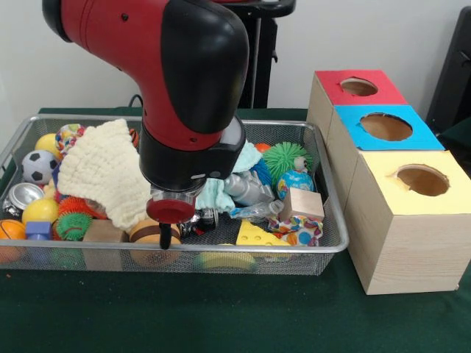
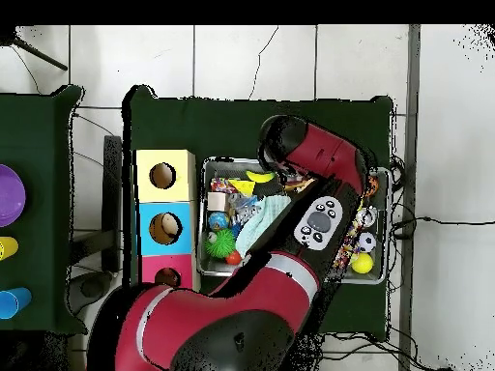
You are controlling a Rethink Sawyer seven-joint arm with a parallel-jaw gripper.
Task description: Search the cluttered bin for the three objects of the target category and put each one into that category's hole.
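While the gripper [image 1: 166, 237], grip state indeterminate, hangs over the cluttered bin [image 1: 335, 248], the cream-yellow cloth [image 1: 103, 173] lies lengthwise toward the bin's front rim.

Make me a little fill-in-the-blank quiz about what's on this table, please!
1. The three wooden boxes beside the wire basket have coloured tops; the top of the one nearest the camera in the front view is ____.
2. The knitted cream cloth lies ____ the basket.
3. Each box top has a round ____ cut in it.
4. The wedge with holes near the basket's front rim looks like a piece of ____.

Missing words: yellow; inside; hole; cheese.
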